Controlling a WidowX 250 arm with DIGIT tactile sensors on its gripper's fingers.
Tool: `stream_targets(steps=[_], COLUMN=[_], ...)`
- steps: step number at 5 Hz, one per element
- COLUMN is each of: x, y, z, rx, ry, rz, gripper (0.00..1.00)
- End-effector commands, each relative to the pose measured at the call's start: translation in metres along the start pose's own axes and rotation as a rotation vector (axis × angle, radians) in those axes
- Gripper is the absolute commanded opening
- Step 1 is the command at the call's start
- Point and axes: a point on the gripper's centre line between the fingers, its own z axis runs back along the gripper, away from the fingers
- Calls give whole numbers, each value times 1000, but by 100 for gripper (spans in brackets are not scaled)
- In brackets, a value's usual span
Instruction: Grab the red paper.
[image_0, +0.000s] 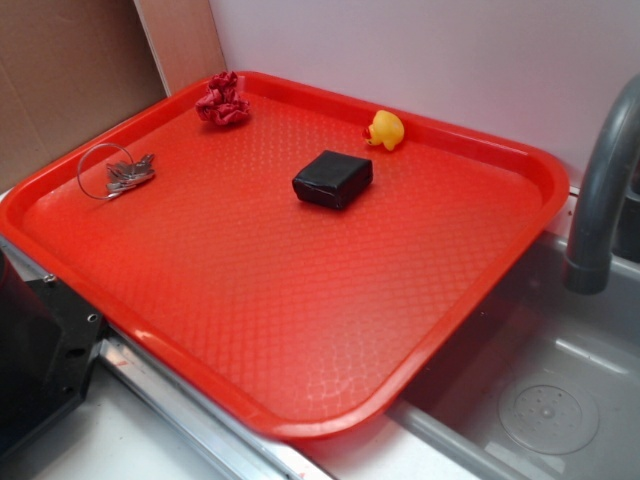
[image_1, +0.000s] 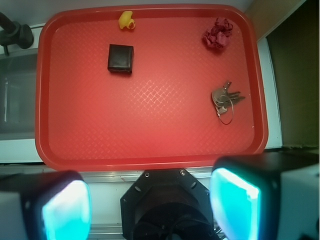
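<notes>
The red paper (image_0: 223, 99) (image_1: 218, 33) lies crumpled in a corner of the big red tray (image_0: 300, 330) (image_1: 150, 135), close to the rim and touching nothing else. On the same tray are a black block (image_0: 333, 178) (image_1: 120, 57), a small yellow duck (image_0: 385, 130) (image_1: 126, 20) near the rim, and a bunch of keys (image_0: 120, 172) (image_1: 226, 99) on a wire ring. The gripper (image_1: 150, 205) hangs high above the near edge of the tray, its jaws wide apart and holding nothing. Beside the tray are a grey sink (image_0: 560, 380) and a faucet (image_0: 600, 190). No writing or label can be read on any object
</notes>
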Motion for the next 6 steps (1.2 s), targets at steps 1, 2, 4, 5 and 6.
stream_targets(steps=[1,2,4,5,6], x=[0,24,77,95,107], y=[0,36,64,78,90], z=[0,-52,-106,-127,-132], rx=[0,117,199,207,174], ry=[0,44,-40,-85,-101], rz=[0,132,268,324,336], gripper=[100,100,100,100,100])
